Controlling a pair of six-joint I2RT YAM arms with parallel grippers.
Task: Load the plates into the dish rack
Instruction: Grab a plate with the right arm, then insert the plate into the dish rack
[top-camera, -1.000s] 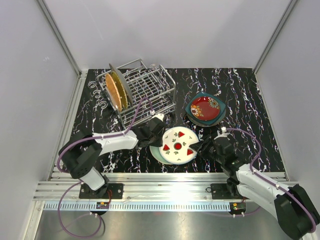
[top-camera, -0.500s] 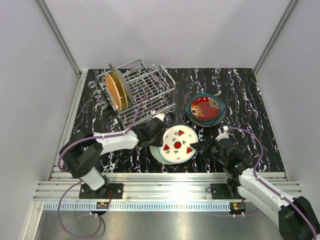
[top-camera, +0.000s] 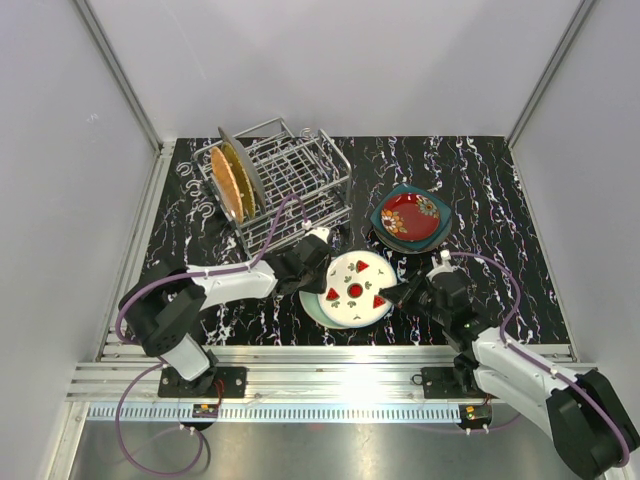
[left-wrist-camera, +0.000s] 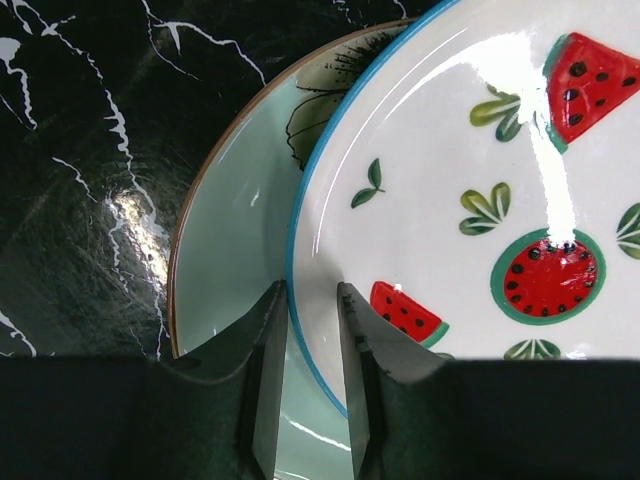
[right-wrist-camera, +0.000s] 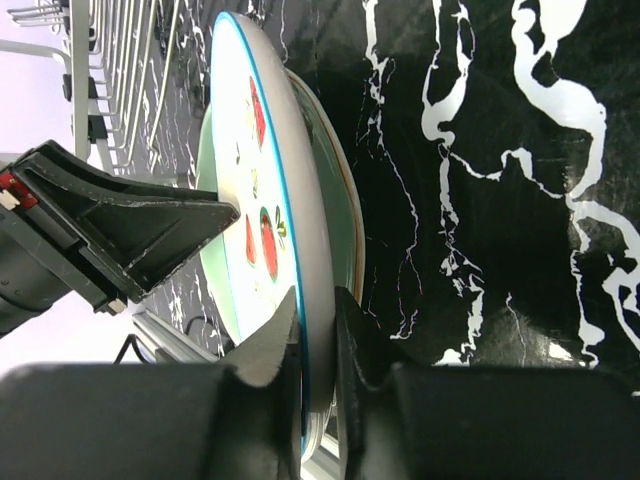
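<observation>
A white plate with watermelon pictures (top-camera: 355, 288) lies on a pale blue-green plate (top-camera: 312, 305) at the front middle of the table. My left gripper (top-camera: 308, 262) is partly open around its left rim, which shows between the fingers in the left wrist view (left-wrist-camera: 310, 290). My right gripper (top-camera: 403, 293) is shut on its right rim (right-wrist-camera: 318, 300) and holds that side tilted up off the pale plate (right-wrist-camera: 330, 170). The dish rack (top-camera: 290, 185) stands at the back left with an orange plate (top-camera: 230, 185) and a grey one upright in it.
A red patterned plate (top-camera: 410, 213) lies on a dark teal plate (top-camera: 438, 235) at the right. The table top (top-camera: 480, 190) is black marble-patterned. White walls close it in on three sides. An aluminium rail (top-camera: 330, 352) runs along the near edge.
My right gripper has closed on the watermelon plate's right rim. The left arm and the other plates have stayed in place.
</observation>
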